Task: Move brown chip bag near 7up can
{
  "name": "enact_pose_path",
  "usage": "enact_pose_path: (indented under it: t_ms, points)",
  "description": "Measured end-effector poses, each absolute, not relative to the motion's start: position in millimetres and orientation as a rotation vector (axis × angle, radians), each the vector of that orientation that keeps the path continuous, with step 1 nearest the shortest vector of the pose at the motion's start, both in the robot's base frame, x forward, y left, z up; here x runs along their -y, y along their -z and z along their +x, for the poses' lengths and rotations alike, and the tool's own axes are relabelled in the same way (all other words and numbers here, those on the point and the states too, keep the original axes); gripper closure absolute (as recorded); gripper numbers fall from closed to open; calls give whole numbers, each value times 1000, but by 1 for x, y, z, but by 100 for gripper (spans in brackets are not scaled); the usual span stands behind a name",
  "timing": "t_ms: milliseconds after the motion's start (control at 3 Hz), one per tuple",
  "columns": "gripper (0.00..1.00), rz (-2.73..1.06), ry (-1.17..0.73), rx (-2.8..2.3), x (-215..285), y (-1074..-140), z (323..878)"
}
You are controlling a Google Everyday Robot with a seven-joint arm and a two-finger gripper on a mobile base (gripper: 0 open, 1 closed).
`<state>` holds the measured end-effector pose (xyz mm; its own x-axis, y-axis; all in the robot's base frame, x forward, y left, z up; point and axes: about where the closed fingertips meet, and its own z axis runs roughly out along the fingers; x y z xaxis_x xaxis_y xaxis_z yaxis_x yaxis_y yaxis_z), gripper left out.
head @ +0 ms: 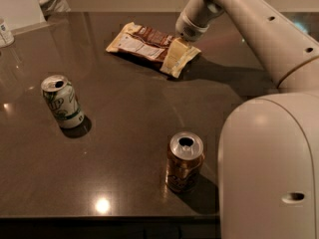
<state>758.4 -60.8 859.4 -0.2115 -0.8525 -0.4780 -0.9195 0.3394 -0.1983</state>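
Observation:
The brown chip bag (pixel 144 40) lies flat on the dark table (pixel 129 128) at the back centre, with cream edges, a brown middle and a white label. My gripper (pixel 178 58) hangs from the arm's wrist (pixel 193 21) and sits at the bag's right end, over or touching it. The 7up can (pixel 62 101), white and green with a silver top, stands upright at the left, well apart from the bag.
A brown-gold can (pixel 184 162) stands upright at the front centre. My robot's white body (pixel 271 168) fills the lower right and the arm crosses the upper right. A small white object (pixel 5 31) sits at the far left edge.

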Motion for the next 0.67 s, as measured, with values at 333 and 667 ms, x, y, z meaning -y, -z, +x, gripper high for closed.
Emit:
enact_pose_path:
  t_ms: [333,667]
  points:
    - [0,-1548,-170,-2127,61,-849,761]
    - [16,-1555,-167,-2142,61,-844,761]
